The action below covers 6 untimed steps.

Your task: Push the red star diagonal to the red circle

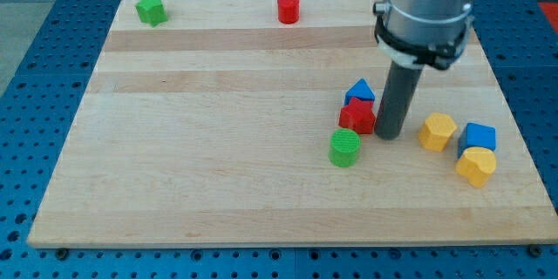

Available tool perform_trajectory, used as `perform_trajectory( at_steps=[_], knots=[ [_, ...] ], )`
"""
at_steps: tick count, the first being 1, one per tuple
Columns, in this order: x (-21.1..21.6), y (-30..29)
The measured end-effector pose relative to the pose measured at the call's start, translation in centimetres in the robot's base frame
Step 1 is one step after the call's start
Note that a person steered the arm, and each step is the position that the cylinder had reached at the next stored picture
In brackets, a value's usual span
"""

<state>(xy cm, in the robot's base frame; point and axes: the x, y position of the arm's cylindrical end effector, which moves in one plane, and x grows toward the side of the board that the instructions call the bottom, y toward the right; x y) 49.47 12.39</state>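
Note:
The red star (357, 116) lies on the wooden board right of the middle. A blue triangle (359, 91) touches it from above, and a green circle (345, 147) sits just below and left of it. The red circle (289, 8) stands at the view's top edge of the board, far up and left of the star. My tip (388, 134) is down on the board, right beside the red star's right side, touching it or nearly so.
A green star (151, 9) sits at the board's top left corner. To the right of my tip are a yellow hexagon (437, 131), a blue cube (478, 137) and a yellow block (476, 166) close together near the board's right edge (514, 113).

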Motion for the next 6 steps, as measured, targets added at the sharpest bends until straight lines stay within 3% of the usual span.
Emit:
perform_trajectory(
  at_steps=[1,2,6],
  knots=[
    [2.9,-0.1],
    [2.2,-1.6],
    [-4.8,-7.3]
  ],
)
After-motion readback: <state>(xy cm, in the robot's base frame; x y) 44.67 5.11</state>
